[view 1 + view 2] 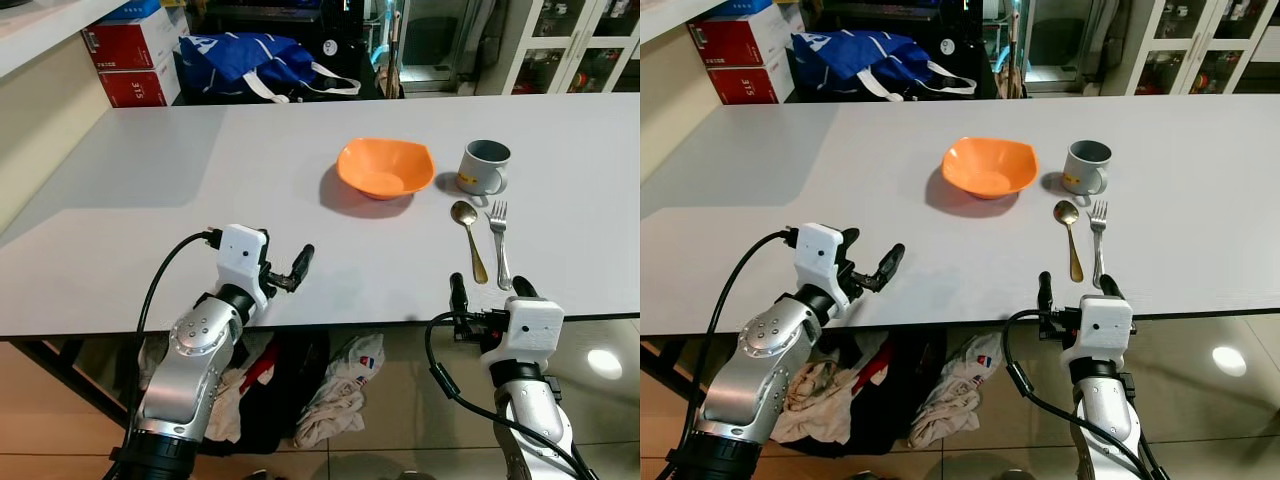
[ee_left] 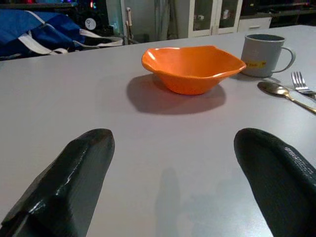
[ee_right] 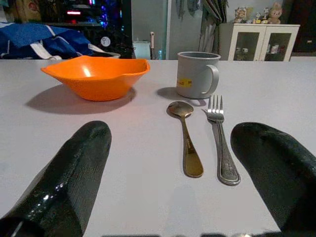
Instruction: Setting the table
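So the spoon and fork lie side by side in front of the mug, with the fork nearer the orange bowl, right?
Not quite. The spoon is the one nearer the bowl; the fork lies on its far side. They do lie side by side before the mug, as the right wrist view shows.

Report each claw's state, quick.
Left claw: open, empty, over the table near its front edge.
Right claw: open, empty, at the table edge just short of the spoon and fork.
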Controlling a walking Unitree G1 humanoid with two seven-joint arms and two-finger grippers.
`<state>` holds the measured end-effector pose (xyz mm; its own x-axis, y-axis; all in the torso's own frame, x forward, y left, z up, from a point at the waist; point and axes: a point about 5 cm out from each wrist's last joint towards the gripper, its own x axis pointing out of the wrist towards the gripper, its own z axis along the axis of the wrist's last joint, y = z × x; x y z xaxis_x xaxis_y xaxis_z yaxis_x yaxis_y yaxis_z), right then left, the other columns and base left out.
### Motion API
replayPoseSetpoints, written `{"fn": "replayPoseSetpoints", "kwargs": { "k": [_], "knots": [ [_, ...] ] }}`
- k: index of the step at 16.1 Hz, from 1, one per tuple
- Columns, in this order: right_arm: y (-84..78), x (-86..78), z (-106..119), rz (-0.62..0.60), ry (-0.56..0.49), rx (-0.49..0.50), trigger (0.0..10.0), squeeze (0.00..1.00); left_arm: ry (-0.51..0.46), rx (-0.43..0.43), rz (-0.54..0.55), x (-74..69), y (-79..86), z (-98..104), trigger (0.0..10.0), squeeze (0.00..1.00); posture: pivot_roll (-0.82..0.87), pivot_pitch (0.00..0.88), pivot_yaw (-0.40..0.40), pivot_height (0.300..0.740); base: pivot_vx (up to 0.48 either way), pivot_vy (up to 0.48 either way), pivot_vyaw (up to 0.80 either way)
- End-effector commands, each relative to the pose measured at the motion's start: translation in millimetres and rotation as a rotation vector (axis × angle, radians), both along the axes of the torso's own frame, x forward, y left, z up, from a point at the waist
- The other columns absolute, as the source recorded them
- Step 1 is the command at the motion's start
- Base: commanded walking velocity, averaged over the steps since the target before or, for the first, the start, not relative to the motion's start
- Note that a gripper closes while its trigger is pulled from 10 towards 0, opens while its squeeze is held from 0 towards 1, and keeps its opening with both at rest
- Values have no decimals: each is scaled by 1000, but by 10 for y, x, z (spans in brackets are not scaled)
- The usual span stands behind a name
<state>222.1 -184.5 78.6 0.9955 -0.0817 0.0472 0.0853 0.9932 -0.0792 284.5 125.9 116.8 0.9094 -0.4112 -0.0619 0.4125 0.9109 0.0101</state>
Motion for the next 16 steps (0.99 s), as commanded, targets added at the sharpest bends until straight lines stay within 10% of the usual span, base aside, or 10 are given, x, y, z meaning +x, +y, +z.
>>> {"fn": "replayPoseSetpoints", "kwargs": {
  "k": [1, 12, 16],
  "knots": [
    [8, 10, 27, 7, -8, -1, 10000, 0, -26, 7, 10, 38, 11, 63, 10000, 0, -162, 0, 77, 727, 0, 0, 0],
    [9, -3, 2, 14, 8, -4, 10000, 0, -23, 12, 52, 141, 0, 72, 10000, 0, -170, 0, 76, 727, -70, 0, 0],
    [91, 205, -256, 75, 150, 94, 10000, 0, 300, 43, 160, 251, -19, -484, 10000, 0, -167, 0, 78, 727, 0, 0, 0]
  ]
}}
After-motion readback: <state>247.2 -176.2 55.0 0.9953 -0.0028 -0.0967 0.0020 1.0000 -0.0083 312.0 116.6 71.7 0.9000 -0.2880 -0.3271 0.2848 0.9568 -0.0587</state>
